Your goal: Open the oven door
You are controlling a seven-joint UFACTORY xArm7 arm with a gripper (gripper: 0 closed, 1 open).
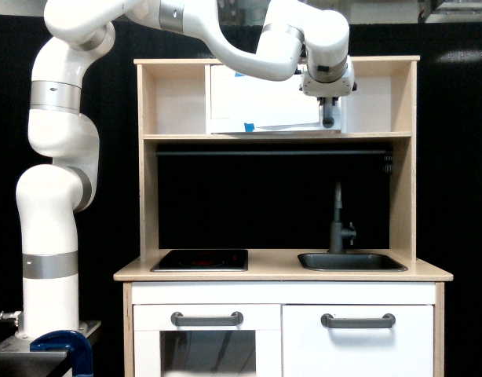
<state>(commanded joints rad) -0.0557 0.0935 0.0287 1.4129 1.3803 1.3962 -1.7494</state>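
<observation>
Oven door: white panel in the upper shelf bay, likely light, rigid, hinged; best taken by the grey upright handle (328, 118) at its right edge, where the gripper (327, 110) sits, jaw state indiscernible.

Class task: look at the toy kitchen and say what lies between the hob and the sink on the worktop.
Nothing. In the exterior view, the worktop between the hob and the sink is bare wood. The tap stands behind the sink, not in that gap.
</observation>
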